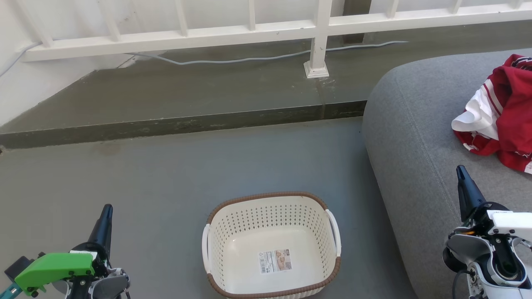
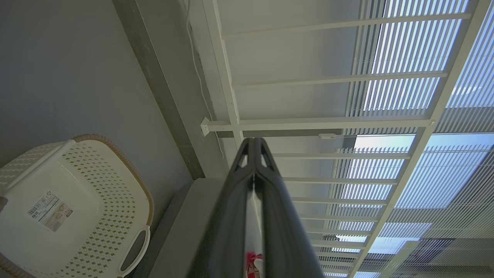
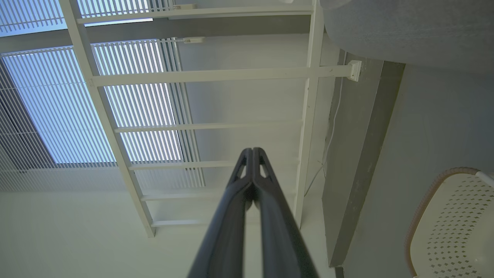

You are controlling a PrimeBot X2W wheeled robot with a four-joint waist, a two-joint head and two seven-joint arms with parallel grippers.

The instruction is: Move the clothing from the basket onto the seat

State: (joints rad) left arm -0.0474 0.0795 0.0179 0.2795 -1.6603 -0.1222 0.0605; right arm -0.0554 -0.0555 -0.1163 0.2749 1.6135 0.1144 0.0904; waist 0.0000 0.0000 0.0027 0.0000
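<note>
Already the clothing (image 1: 505,114) is lying crumpled on the seat (image 1: 415,137), well apart from the basket (image 1: 270,194), which is standing bare on the floor (image 1: 166,174), so the job is looking done. The left gripper (image 1: 107,208) and right gripper (image 1: 460,170) are idling either side, fingers pressed together on nothing.

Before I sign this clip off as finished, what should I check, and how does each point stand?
1. The basket is emptied: ok, its floor holds just a paper label.
2. The clothing is on the seat: ok, a red and white bundle lies on the cushion.
3. The whole bundle rests securely: cannot tell, it runs past the head view's right edge.
4. The left gripper is empty: ok, shut on nothing.
5. The right gripper is empty: ok, shut on nothing, apart from the clothing.
6. No garment has dropped on the floor: ok, as far as it shows.
</note>
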